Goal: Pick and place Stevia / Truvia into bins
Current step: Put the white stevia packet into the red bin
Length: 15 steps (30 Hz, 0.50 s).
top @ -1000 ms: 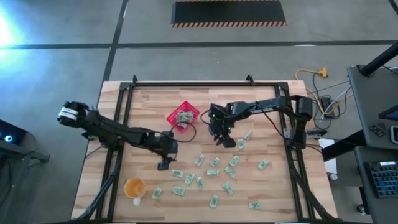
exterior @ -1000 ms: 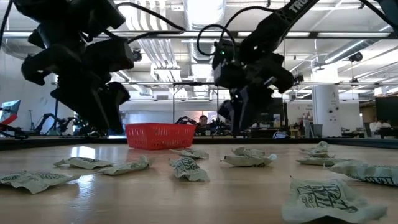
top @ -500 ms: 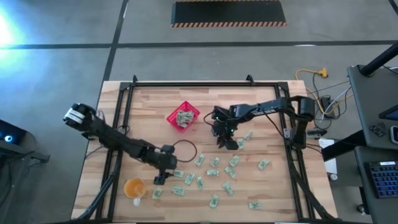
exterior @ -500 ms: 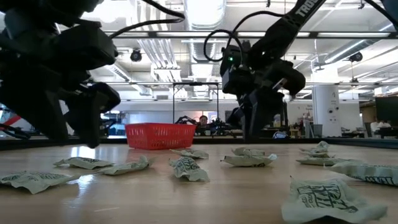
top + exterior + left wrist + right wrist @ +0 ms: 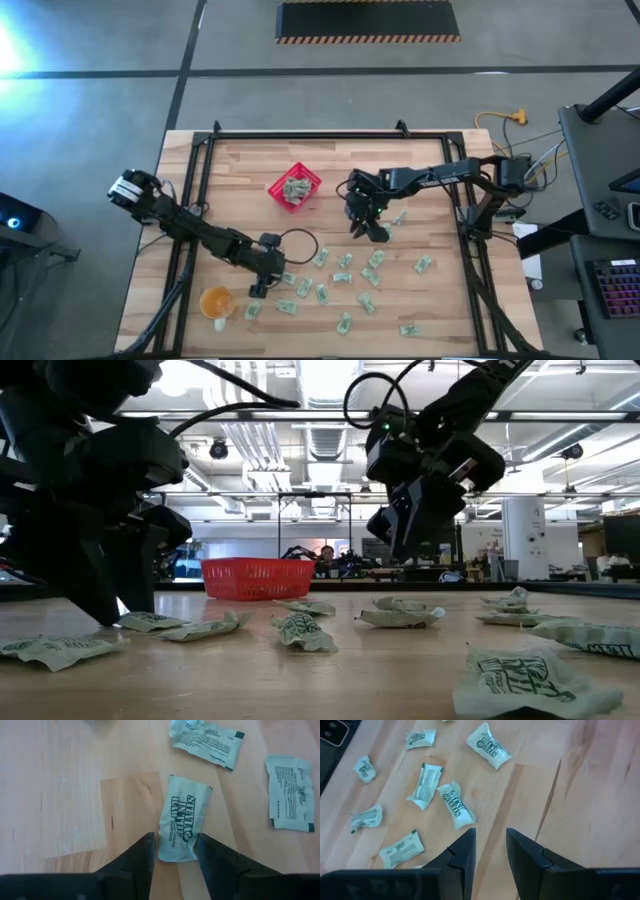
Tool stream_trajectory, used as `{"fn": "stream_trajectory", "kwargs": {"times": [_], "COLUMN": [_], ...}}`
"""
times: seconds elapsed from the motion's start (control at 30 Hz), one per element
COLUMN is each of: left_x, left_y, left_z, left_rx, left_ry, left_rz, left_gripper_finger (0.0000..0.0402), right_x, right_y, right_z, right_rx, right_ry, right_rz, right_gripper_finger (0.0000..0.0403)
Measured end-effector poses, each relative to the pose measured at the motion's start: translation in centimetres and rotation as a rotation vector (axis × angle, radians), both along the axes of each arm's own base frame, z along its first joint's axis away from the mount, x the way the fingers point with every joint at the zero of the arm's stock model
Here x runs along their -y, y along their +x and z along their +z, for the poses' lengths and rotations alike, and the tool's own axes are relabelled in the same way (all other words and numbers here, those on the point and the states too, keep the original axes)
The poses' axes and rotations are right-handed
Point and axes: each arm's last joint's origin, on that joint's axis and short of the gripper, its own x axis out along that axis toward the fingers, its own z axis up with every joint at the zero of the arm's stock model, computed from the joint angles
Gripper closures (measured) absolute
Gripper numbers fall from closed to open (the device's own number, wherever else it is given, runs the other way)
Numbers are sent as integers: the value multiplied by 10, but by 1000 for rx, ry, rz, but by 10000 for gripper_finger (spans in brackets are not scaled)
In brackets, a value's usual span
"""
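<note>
Several pale green and white Stevia packets (image 5: pixel 345 275) lie flat and scattered over the near half of the wooden table. More lie inside the small red basket (image 5: pixel 294 187) (image 5: pixel 258 578). My left gripper (image 5: pixel 257 290) (image 5: pixel 110 615) is down at the tabletop, open. One packet (image 5: pixel 182 820) lies flat with its near end between the fingertips (image 5: pixel 145 855). My right gripper (image 5: pixel 372 232) (image 5: pixel 400 555) hangs tilted above the packets to the right of the basket. It is open by a narrow gap with nothing between its fingers (image 5: pixel 467 847). My left gripper comes from above, pointing down, with one finger on either side of the packet's near end (image 5: pixel 175 852), along its length. The packet lies flat on the table. I cannot tell whether the fingers touch it.
An orange round cup (image 5: pixel 215 300) stands near the table's near left corner, close to my left gripper. Black frame rails (image 5: pixel 300 135) run along the far, left and right edges. Bare wood shows around the basket and along the far side.
My left gripper moved from beside the basket toward the near edge and came down to the tabletop over a packet. My right gripper drifted slightly toward the table's right, rose a little and tipped. The packets and basket stayed where they were.
</note>
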Motion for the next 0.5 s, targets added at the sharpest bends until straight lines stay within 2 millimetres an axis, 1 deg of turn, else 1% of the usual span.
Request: {"fn": "stream_trajectory", "kwargs": {"times": [0.2,0.3,0.33,0.43,0.5], "left_x": [0,-1,-2,-4,-6], "left_y": [-2,-3,-3,-3,-3], "left_z": [4,7,7,11,15], "left_rx": [5,11,16,50,77], "left_ry": [-4,15,34,85,159], "left_rz": [-13,-25,-27,-36,-36], "left_gripper_finger": [345,385,393,393,392], "right_x": [-3,-3,-3,-3,-3], "right_y": [-6,-9,-9,-10,-10], "right_z": [4,7,8,11,12], "right_rx": [22,30,31,37,43], "right_ry": [-9,-13,-12,-12,-13], "right_rz": [1,-2,-3,-10,-11], "right_gripper_finger": [305,304,303,304,306]}}
